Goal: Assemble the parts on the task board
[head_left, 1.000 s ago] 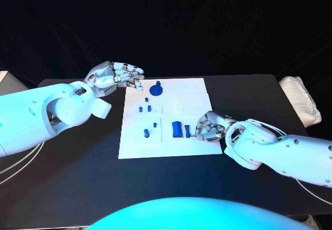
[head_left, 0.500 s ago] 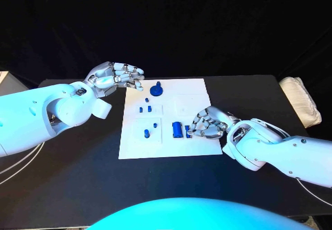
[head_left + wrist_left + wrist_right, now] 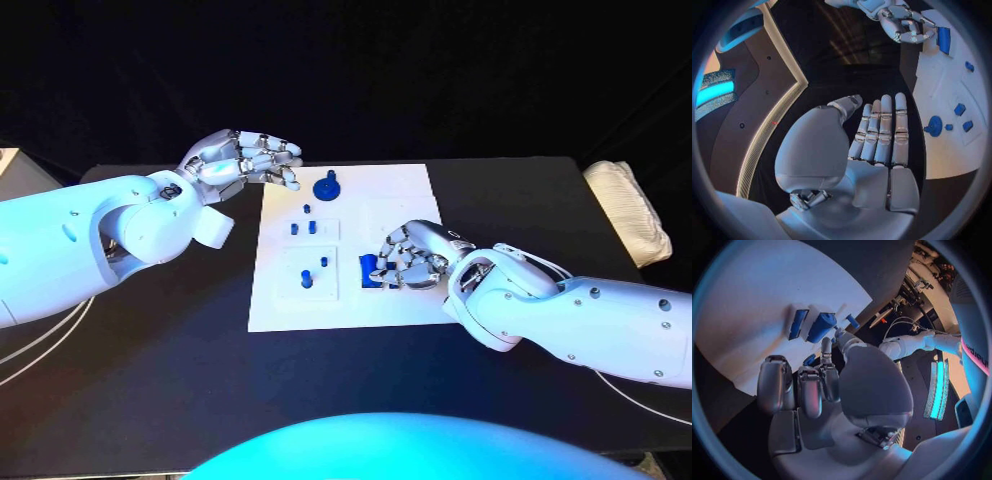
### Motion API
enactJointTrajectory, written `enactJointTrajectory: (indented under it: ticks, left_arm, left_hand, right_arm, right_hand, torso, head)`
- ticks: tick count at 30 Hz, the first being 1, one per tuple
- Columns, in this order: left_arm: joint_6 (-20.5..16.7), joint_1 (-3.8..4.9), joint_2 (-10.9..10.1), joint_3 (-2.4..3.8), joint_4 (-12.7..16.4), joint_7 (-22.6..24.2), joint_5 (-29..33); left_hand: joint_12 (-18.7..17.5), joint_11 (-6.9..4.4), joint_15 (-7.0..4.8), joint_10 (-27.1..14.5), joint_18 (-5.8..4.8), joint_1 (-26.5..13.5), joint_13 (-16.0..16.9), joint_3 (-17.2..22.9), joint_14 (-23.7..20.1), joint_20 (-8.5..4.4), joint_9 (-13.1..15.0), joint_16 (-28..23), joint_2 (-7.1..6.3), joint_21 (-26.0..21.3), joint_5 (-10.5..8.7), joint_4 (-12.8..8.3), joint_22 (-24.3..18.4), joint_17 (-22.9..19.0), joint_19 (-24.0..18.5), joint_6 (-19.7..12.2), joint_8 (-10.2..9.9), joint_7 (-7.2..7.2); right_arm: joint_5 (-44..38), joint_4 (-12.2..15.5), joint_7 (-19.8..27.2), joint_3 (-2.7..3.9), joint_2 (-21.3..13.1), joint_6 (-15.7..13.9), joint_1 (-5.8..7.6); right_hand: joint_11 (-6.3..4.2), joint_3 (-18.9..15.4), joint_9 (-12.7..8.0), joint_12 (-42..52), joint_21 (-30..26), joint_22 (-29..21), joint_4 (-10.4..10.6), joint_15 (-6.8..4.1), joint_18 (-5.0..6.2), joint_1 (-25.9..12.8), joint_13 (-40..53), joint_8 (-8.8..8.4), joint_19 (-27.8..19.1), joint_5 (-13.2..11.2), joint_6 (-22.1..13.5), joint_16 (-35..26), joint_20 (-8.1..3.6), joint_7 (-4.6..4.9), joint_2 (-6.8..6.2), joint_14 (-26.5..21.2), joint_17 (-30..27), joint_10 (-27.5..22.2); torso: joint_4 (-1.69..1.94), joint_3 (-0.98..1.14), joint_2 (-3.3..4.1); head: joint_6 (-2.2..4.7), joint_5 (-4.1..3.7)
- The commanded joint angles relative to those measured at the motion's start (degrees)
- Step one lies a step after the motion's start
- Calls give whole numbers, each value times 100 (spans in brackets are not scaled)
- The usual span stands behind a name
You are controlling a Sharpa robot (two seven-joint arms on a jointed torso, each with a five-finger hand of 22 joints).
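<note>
The white task board [image 3: 346,300] lies mid-table. A round blue part with a knob [image 3: 327,184] stands at its far edge, and small blue pieces [image 3: 306,277] sit in its left recesses. My right hand [image 3: 411,257] hovers with curled fingers over the blue bars [image 3: 368,268] at the board's right middle, hiding part of them. In the right wrist view its fingertips [image 3: 826,345] reach close to two blue bars [image 3: 821,326]; whether they grip one is unclear. My left hand [image 3: 245,160] hangs beyond the board's far left corner, fingers straight and together [image 3: 879,130], holding nothing.
A white folded cloth [image 3: 632,208] lies at the table's right edge. A pale box [image 3: 15,175] stands at the far left. The left wrist view shows the board [image 3: 942,80] with the round part [image 3: 934,126] and my right hand [image 3: 907,25] beyond.
My right hand has slid left across the board and now partly covers the blue bars. The left hand has stayed in place.
</note>
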Motion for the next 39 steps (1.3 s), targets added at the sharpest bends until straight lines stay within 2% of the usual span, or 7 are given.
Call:
enactJointTrajectory:
  ticks: [1,9,15,24,31,36,39]
  left_arm:
    - [111,0,11,2,9,58,21]
    - [109,0,11,2,7,58,21]
    - [112,0,12,2,4,57,21]
    - [114,0,11,2,-2,58,21]
    - [115,0,10,2,-4,59,21]
    - [113,0,12,2,-12,66,25]
    - [96,0,19,2,-38,80,40]
  left_hand:
    - [-38,14,22,-12,69,-10,5,-8,-1,-14,3,-27,20,-13,21,31,-6,7,44,8,-21,19]
    - [-38,14,22,-12,69,-10,5,-8,-1,-14,3,-27,20,-13,21,31,-6,7,44,8,-21,19]
    - [-38,14,22,-12,69,-10,5,-8,-1,-14,3,-27,20,-13,21,31,-6,7,44,8,-21,19]
    - [-38,14,22,-12,69,-10,5,-8,-1,-14,3,-27,20,-13,21,31,-6,7,44,8,-21,19]
    - [-40,14,21,-13,69,0,9,-6,-1,-15,5,-36,21,-46,22,41,-30,26,68,7,-21,21]
    - [-40,14,21,-13,69,0,9,-6,-1,-15,5,-36,21,-46,22,41,-30,26,68,7,-21,21]
    - [-40,14,21,-13,69,0,9,-6,-1,-15,5,-36,21,-46,22,41,-30,26,68,7,-21,21]
  right_arm:
    - [-403,-24,-313,1,36,122,-8]
    - [-500,-38,-413,1,67,187,-11]
    - [-599,-51,-487,1,74,186,-12]
    - [-883,-95,-665,1,146,-40,-24]
    - [-866,-78,-585,2,134,-144,-29]
    - [-441,-24,-75,2,21,-489,-31]
    - [303,0,686,6,-102,-803,-20]
  right_hand:
    - [-16,45,-5,30,31,1140,1,-36,-36,58,1077,26,410,-32,7,-8,-26,-32,-19,559,1346,259]
    - [-19,52,-6,41,43,1143,-7,-39,-38,78,1082,30,413,-41,10,-7,-28,-35,-24,560,1348,264]
    - [-25,70,-9,49,53,1145,-37,-44,-40,143,1086,37,416,-61,17,-9,-32,-41,-53,559,1345,267]
    - [-30,118,-16,58,66,1149,-56,-49,-42,211,1091,41,419,-54,27,-5,-37,-47,-32,561,1350,271]
    - [-30,133,-20,56,74,1151,-43,-50,-43,206,1090,41,421,-42,29,-9,-39,-44,-21,559,1344,271]
    - [-7,94,-40,-83,-51,1123,27,-38,-25,122,1028,15,406,-35,-23,-37,-36,-13,-73,550,1304,213]
    - [11,81,-50,-163,-190,1092,58,-25,-4,101,993,-1,386,-27,-66,-68,-29,7,-84,539,1260,175]
  torso:
    - [-5,-2,-3]
    - [-17,3,-2]
    - [-6,5,-4]
    - [-8,4,0]
    - [-7,-3,-9]
    - [-11,-2,-12]
    - [-29,-6,-35]
  head:
    - [-9,12]
    - [-18,25]
    - [-18,21]
    - [-18,36]
    - [-18,48]
    - [-18,58]
    - [20,66]
